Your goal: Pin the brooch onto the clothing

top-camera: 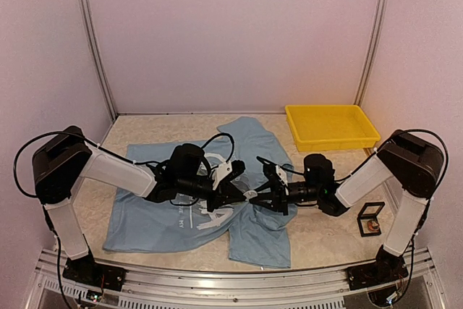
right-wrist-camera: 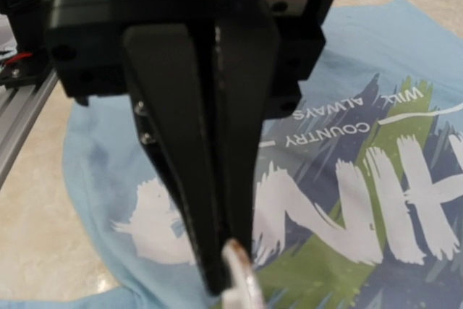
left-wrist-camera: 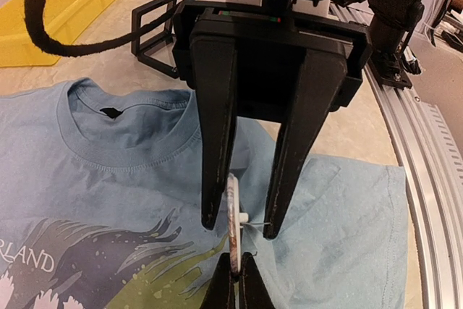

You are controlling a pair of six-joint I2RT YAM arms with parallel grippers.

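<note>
Left gripper [left-wrist-camera: 235, 281]: clenched on the brooch [left-wrist-camera: 231, 208], over the clothing [left-wrist-camera: 108, 171], near its printed chest. Right gripper [left-wrist-camera: 239, 229]: jaws parted, straddling that brooch.

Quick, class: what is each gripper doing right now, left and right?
Left gripper: closed, holding the brooch by its edge.
Right gripper: open, jaws apart on either side of the brooch's back pin, not visibly gripping it.
</note>
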